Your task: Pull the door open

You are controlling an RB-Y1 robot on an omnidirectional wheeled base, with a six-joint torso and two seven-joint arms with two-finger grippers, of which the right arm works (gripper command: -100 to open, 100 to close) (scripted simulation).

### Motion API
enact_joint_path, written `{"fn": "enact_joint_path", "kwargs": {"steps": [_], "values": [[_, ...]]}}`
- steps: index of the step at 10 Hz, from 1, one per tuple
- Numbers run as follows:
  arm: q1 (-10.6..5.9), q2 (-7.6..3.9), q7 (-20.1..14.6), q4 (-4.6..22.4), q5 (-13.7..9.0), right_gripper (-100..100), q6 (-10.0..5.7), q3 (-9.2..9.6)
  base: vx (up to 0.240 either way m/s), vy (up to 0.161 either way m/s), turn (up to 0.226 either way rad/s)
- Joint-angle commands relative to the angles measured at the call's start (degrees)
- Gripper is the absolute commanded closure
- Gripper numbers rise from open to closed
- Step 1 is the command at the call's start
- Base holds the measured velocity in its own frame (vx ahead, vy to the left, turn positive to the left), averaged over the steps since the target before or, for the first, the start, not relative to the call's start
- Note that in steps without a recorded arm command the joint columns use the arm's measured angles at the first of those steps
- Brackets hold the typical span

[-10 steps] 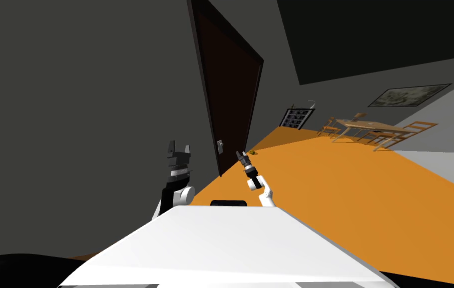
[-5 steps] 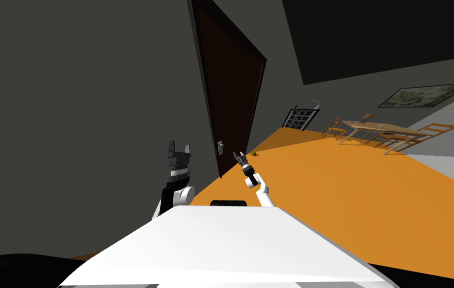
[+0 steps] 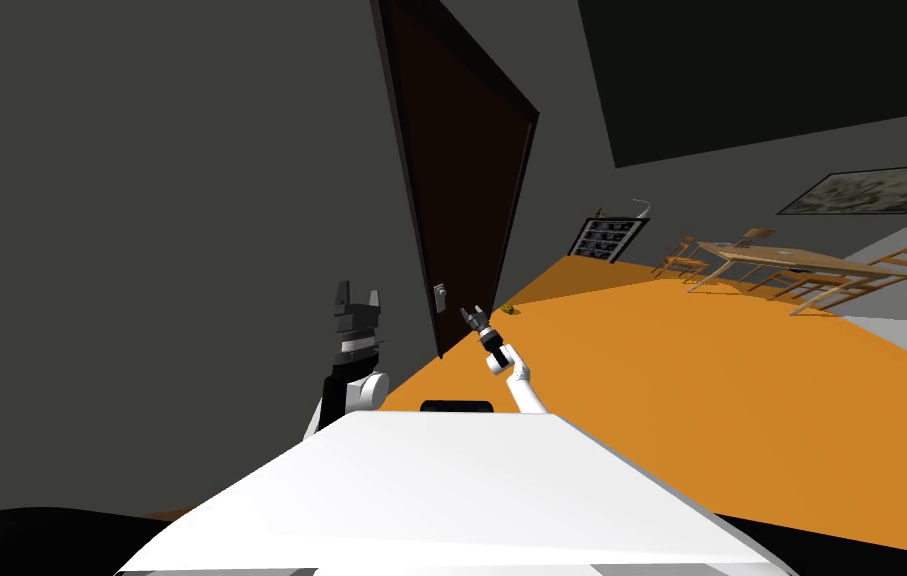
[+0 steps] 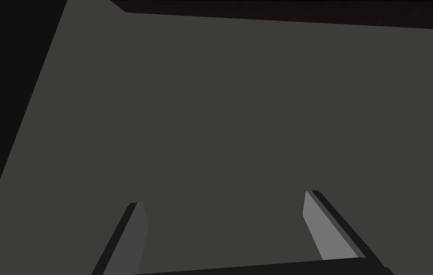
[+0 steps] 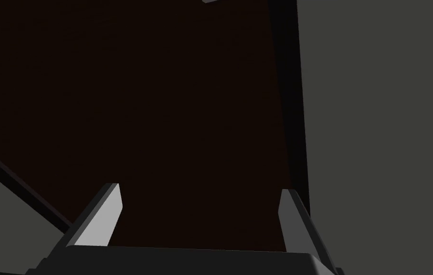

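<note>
A dark brown door (image 3: 456, 190) stands in a dark frame in the grey wall, with a small grey handle plate (image 3: 440, 296) low on its near edge. My right gripper (image 3: 472, 315) is open, a little to the right of the handle and apart from it. In the right wrist view its fingers (image 5: 103, 217) point at the door's dark face (image 5: 163, 105), with a sliver of the grey handle (image 5: 209, 1) far ahead of them. My left gripper (image 3: 357, 297) is raised before the grey wall left of the door, its fingers (image 4: 320, 229) open and empty.
An orange floor (image 3: 701, 370) runs right of the door. Far off stand a wooden table (image 3: 781, 262) with chairs, a dark shelf unit (image 3: 601, 240) and a small yellow-green object (image 3: 508, 310) on the floor. A picture (image 3: 876, 192) hangs on the far wall.
My right arm has reached forward and left, bringing its gripper closer to the door handle. The head view has shifted a little, sliding the table to the right. The left arm is still.
</note>
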Motion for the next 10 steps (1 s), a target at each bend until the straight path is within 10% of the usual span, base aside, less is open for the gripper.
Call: {"fn": "enact_joint_path", "kwargs": {"steps": [1,10], "values": [[-1.35,0.24,1.3,2.3,1.0,-100,0.17,0.13,0.052,-0.021,0.027],[-7.53,1.81,7.4,12.3,5.6,-100,0.82,0.63,0.056,-0.026,0.036]]}}
